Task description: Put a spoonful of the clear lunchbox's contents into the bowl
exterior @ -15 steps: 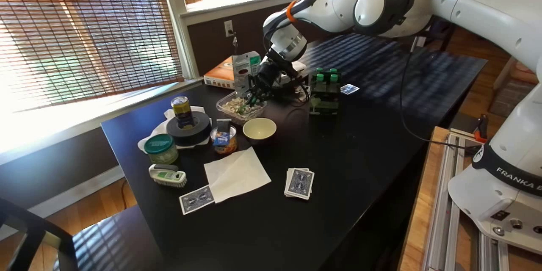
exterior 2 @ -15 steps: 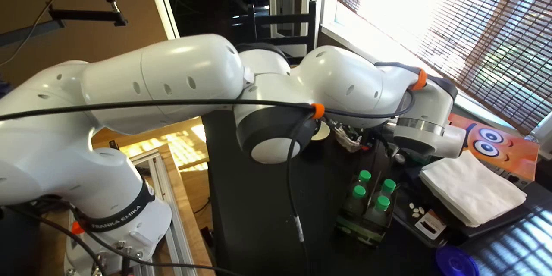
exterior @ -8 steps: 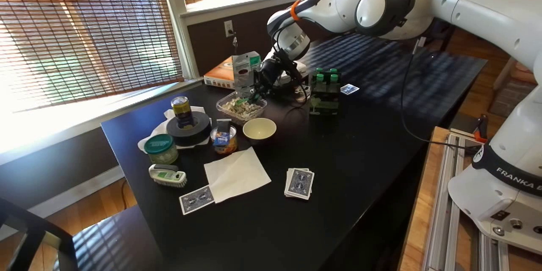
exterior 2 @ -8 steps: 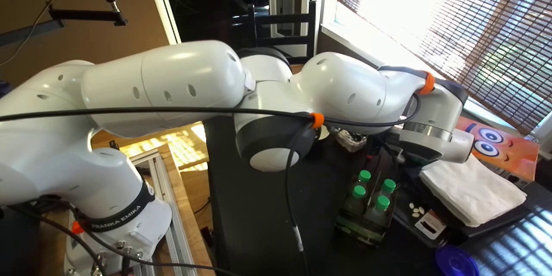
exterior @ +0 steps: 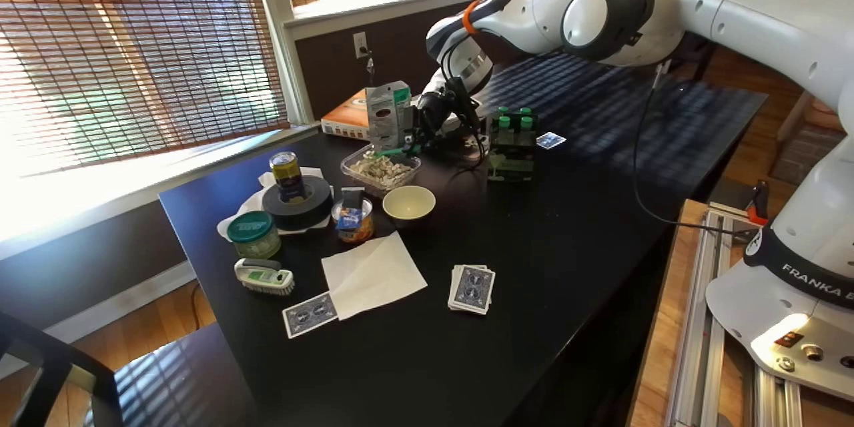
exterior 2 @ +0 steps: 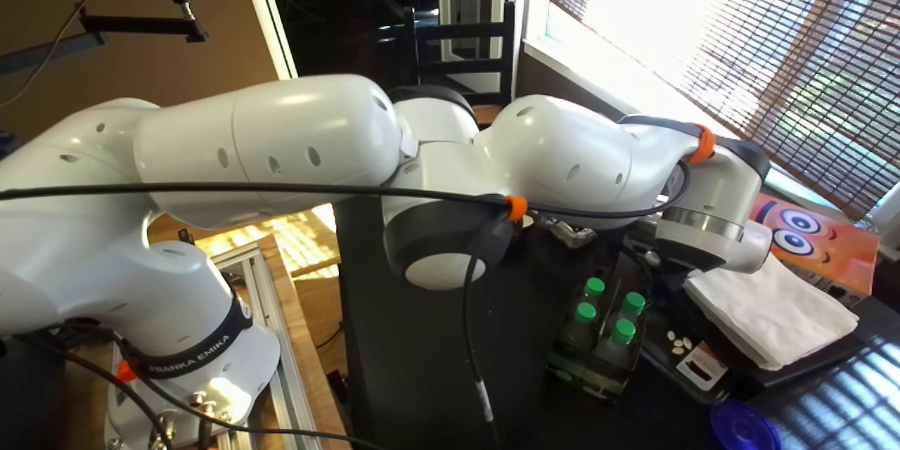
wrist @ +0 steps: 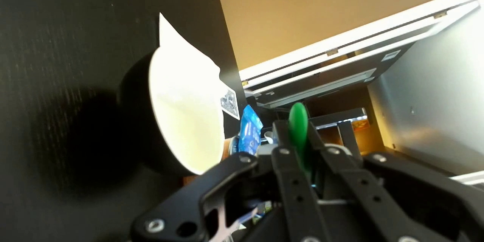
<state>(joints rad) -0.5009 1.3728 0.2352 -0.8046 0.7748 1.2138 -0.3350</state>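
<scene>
Wrist view: my gripper [wrist: 297, 130] is pinched tight on the green spoon [wrist: 299, 119], nothing else held. Spoon's long axis runs 6 to 12 o'clock here, foreshortened, end pointing away from the camera. Bowl [wrist: 191, 124] sits between 9 and 10 o'clock from my grip; round, so no long axis to match.

In an exterior view, spoon sticks out of my grip toward 8 to 9 o'clock, its end over the clear lunchbox [exterior: 361, 181]. Pale contents [exterior: 390, 172] are at 7 to 8 o'clock from me; box's long side seems to run 10 to 4. Bowl is upright at 6 o'clock from me, just beside the box; touching or not, can't tell. No food seen in it. Food on spoon: too small to tell.

My call: scooping stage. Next move turns on spoon end to bowl, about 5 o'clock; if the spoon is bare, dip first.

In an exterior view, my arm [exterior 2: 562, 162] blocks most; can't make out jaws. Part of the lunchbox shows, a sliver of bowl at its 9 to 10 o'clock.
</scene>
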